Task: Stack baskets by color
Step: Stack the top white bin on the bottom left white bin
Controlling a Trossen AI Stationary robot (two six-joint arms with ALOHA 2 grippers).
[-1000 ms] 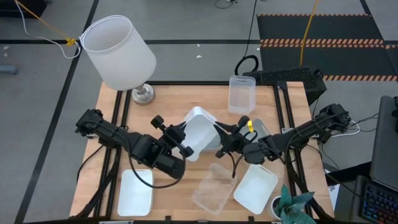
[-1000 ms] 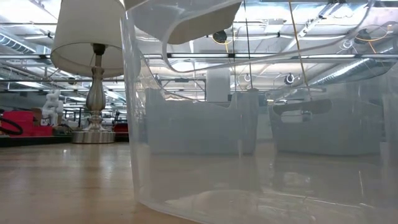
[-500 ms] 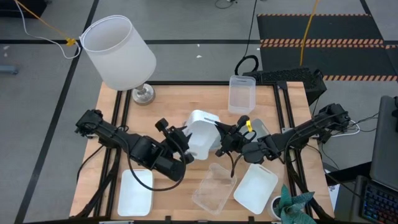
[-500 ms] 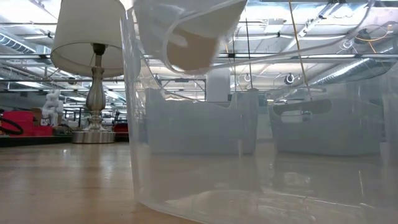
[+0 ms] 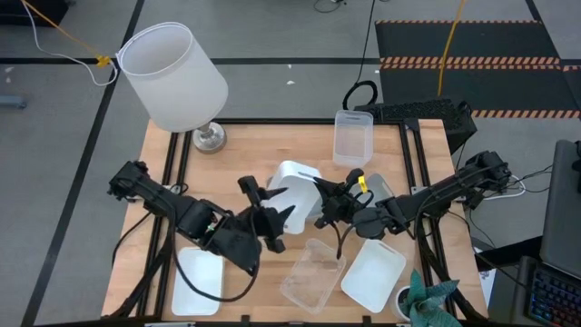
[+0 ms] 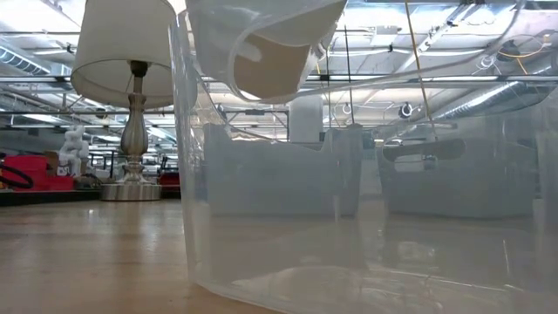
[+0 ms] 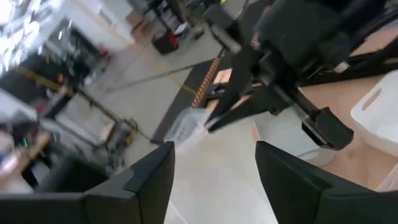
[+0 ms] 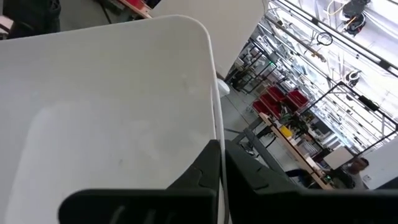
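A white basket [image 5: 295, 188] hangs tilted above the table's middle, and my right gripper [image 5: 323, 197] is shut on its right side. In the low view it shows at the top [image 6: 261, 39]. My left gripper [image 5: 275, 216] stands open just beside the basket's near left side, its two fingers [image 7: 146, 186] spread with the white basket [image 7: 214, 177] beyond them. A clear basket [image 5: 313, 272] rests on its bottom near the front edge. White baskets lie at the near left [image 5: 198, 280] and near right [image 5: 372, 274], and another clear one [image 5: 352, 136] at the far edge. My right gripper pinches the white basket's rim [image 8: 213, 134] between its two fingers, one inside the wall and one outside. The fingers come level from the table's right. The basket is lifted clear of the table and tilted.
A lamp with a big white shade [image 5: 172, 77] stands at the far left corner. The near clear basket [image 6: 366, 192] fills most of the low view. Bare wood lies at the far middle of the table [image 5: 263, 145].
My left gripper has opened, let go of the white basket, rolled, and drawn back toward the near edge and upward. The basket has turned about in the air and now hangs from my right gripper alone.
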